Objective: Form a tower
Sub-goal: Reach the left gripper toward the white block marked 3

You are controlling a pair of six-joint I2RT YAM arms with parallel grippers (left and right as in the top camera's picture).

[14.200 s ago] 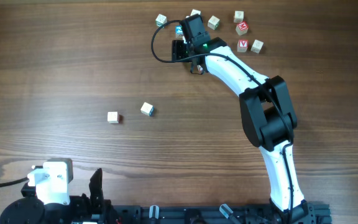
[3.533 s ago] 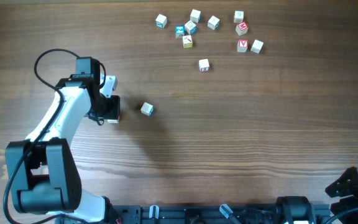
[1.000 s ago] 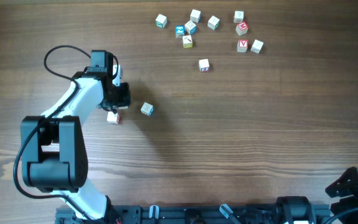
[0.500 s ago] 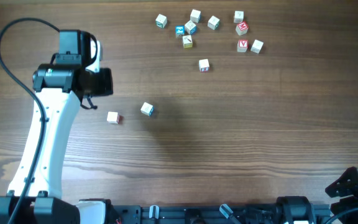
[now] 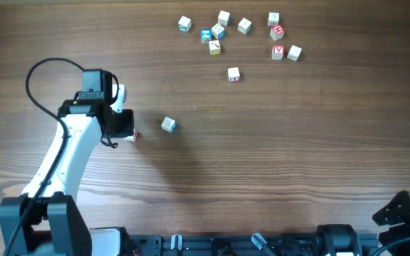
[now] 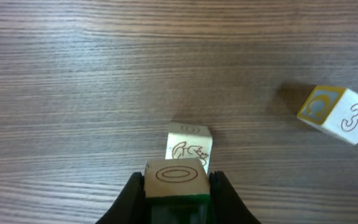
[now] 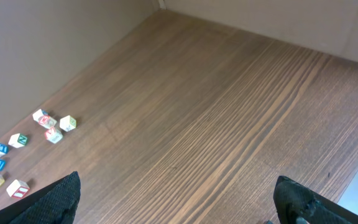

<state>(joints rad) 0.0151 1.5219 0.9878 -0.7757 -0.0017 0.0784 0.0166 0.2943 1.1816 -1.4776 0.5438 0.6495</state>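
Toward the left of the dark wood-grain bench (image 5: 262, 171), the left end effector (image 6: 176, 190) is clamped on a small whitish wooden cube with an oval outline on its top face (image 6: 174, 173), with a black finger against each side. Just beyond it on the bench sits a second whitish cube with a bird-like line drawing (image 6: 189, 146). Whether the two touch cannot be told.

No tower stands yet: as far as the views show, no cube rests on another, so the build seems to be at its very first placement. What is left, by my reading, is to seat the oval cube squarely on the bird cube, then add more.

The nearest spare is a cube with a yellow face and a red 3 (image 6: 339, 114), near to the right. Another lone cube (image 5: 233, 74) and a loose cluster of printed cubes (image 5: 219, 32) lie well apart at the far side. The right end effector (image 7: 176, 190) is parked with its fingers spread wide, holding nothing.
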